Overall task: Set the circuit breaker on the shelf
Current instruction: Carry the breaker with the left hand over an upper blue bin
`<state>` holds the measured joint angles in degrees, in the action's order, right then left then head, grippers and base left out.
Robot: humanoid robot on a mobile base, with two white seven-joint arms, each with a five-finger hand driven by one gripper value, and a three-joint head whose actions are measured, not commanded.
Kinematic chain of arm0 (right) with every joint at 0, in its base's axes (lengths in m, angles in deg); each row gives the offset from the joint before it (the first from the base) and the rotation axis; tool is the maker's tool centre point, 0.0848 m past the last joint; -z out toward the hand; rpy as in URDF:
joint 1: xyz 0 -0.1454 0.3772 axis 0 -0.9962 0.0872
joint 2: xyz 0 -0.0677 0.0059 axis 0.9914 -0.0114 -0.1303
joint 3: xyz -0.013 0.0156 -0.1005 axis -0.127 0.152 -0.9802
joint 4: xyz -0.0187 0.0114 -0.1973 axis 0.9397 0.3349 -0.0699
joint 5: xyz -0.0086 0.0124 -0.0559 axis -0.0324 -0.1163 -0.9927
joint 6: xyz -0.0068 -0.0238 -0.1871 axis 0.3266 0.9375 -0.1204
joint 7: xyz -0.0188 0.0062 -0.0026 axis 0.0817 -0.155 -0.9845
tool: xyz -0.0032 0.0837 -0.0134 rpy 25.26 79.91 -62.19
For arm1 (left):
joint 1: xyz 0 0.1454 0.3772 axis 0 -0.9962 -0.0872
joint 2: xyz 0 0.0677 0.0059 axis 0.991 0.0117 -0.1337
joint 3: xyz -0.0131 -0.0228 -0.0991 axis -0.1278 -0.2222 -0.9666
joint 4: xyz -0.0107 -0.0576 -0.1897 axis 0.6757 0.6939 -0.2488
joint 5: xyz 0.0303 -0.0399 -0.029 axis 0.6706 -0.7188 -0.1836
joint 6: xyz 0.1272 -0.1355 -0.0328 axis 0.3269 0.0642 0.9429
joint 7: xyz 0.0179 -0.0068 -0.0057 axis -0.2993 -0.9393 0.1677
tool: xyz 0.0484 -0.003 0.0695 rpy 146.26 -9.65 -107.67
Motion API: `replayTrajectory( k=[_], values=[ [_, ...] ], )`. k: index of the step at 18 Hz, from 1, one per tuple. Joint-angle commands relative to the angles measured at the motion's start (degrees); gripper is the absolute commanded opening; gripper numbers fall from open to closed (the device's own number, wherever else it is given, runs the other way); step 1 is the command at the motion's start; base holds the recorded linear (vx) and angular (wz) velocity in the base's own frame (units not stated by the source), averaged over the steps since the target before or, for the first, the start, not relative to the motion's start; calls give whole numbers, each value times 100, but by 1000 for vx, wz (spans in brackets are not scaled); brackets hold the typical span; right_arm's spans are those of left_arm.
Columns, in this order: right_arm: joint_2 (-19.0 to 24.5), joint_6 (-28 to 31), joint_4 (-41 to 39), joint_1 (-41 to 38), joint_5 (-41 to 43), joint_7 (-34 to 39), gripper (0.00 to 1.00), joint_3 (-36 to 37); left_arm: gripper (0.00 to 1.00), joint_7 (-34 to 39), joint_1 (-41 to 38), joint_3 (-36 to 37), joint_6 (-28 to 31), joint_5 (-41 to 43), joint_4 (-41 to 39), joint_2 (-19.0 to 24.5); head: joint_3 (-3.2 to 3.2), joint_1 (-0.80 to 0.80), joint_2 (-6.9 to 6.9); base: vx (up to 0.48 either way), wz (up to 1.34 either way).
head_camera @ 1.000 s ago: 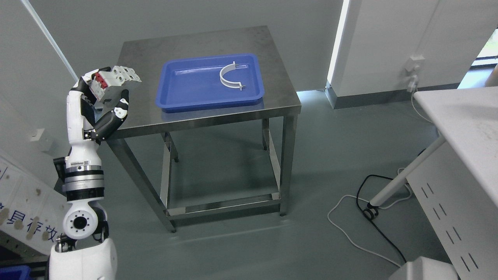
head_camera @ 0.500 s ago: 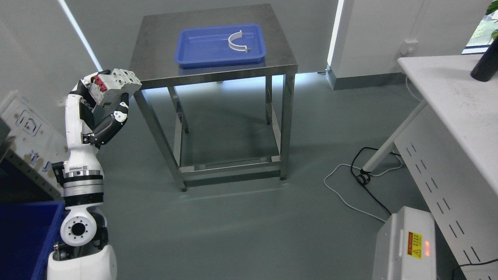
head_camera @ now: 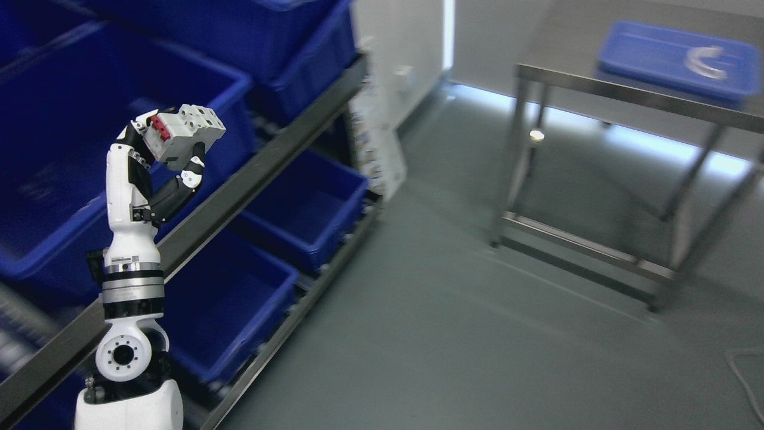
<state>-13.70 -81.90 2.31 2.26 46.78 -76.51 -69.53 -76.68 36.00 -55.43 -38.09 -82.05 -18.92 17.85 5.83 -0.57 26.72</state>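
Head view: no text I can read anywhere; the white sign (head_camera: pixel 375 143) leaning at the end of the shelf (head_camera: pixel 239 191) has markings, but they're too smeared to make out. Whole background is motion-blurred.

My left hand (head_camera: pixel 158 158) is up in front of the shelf, arm vertical from the lower left. Fingers are curled around the breaker (head_camera: pixel 182 134), thumb tip pressed against its underside. Right hand isn't visible.

Breaker: white-grey block, tilted, a red switch on its left face, a row of round terminal holes along the top edge. No print legible on it. It's held in the air, overlapping the big upper bin (head_camera: pixel 71 155) in the picture; I can't tell whether it's over the bin or short of it. Not touching the shelf.

Shelf is a dark metal frame with blue bins on several levels: more bins (head_camera: pixel 239 36) stacked above, lower bins (head_camera: pixel 298 209) open-topped underneath.

Far right: steel table (head_camera: pixel 627 101) well apart from the shelf, blue tray (head_camera: pixel 644 51) on it with a white curved part (head_camera: pixel 704 63) inside. Grey floor (head_camera: pixel 447 334) between.
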Motion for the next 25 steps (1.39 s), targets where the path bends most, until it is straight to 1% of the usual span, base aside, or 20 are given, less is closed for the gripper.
replayTrajectory(
  k=[1, 4, 7, 9, 11, 14, 17, 19, 22, 24, 25],
  values=[
    [-100, 330, 8, -2, 0, -1, 100, -114, 13, -7, 465, 537, 6, -73, -346, 94, 0, 0, 0, -194, 1839],
    [-100, 330, -1, -2, 0, -1, 100, -114, 13, -33, 906, 730, 365, -64, -320, 94, 0, 0, 0, -150, 1750],
    [-100, 330, -1, -2, 0, -1, 100, -114, 13, -638, 915, 679, 893, -12, -241, 94, 0, 0, -1, -88, 1536],
    [-100, 330, -1, -2, 0, -1, 100, -114, 13, -946, 1081, 556, 1078, 154, 12, 94, 0, 0, -2, -39, 1204],
    [-100, 330, -1, -2, 0, -1, 100, -114, 14, -1079, 1441, 538, 1114, 383, 539, 563, 0, 0, -2, 22, 763],
    [-100, 330, -1, -2, 0, -1, 100, -114, 14, -1193, 1994, 599, 1228, 393, 1206, 846, 0, 0, -2, 60, 472],
    [-100, 330, -1, -2, 0, -1, 100, -114, 14, -1395, 2583, 625, 1255, 471, 2138, 846, 0, 0, -2, 84, 160],
    [-100, 339, -1, -2, 0, -1, 100, -114, 14, -1544, 3040, 888, 1386, 822, 2788, 803, 0, 0, -3, 89, -100],
    [-100, 330, -1, -2, 0, -1, 100, -114, 16, -1720, 3708, 1371, 1404, 1139, 3852, 802, 0, 0, -3, 97, -84],
    [-100, 330, -1, -2, 0, -1, 100, -114, 16, -1895, 4130, 1644, 1404, 1524, 4572, 768, 0, 0, -3, 113, -122],
    [-100, 330, -1, -2, 0, -1, 100, -114, 16, -2027, 4228, 1723, 1404, 1692, 4767, 706, 0, 0, -4, 112, -164]
  ],
)
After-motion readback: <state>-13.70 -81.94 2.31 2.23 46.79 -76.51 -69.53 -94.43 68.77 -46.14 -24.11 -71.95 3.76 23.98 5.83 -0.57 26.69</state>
